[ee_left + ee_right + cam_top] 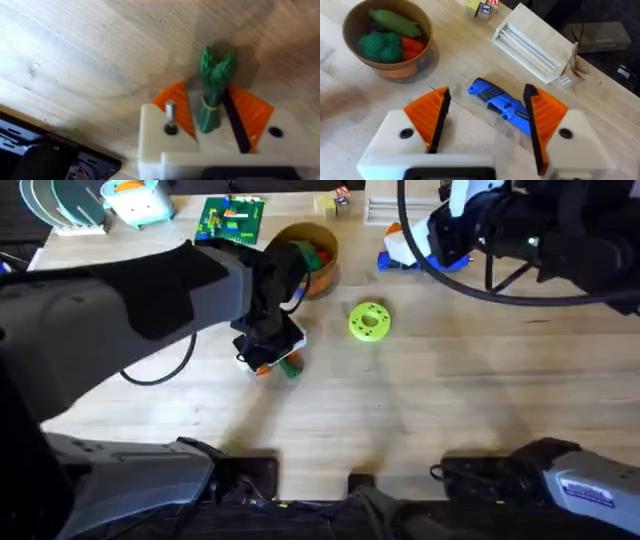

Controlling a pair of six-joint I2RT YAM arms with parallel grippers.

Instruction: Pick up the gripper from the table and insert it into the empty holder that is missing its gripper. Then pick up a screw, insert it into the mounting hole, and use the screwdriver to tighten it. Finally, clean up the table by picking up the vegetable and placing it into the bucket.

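The left gripper (212, 117), fingers spread, straddles the vegetable (214, 87) at centre frame. The vegetable's long axis runs parallel to the fingers. The right gripper (487, 120), also spread, hovers over the screwdriver (502, 104).

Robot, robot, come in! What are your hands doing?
Left hand open, straddling the vegetable. Right hand open above the screwdriver. Nothing blocking.

1. Lime-green disc with holes (368, 321) sits mid-counter.
2. Green toy-brick baseplate (231, 219) lies at the far edge.
3. Small lettered blocks (481, 7) stand beside a pale wooden rack (536, 44), far edge near the centre.
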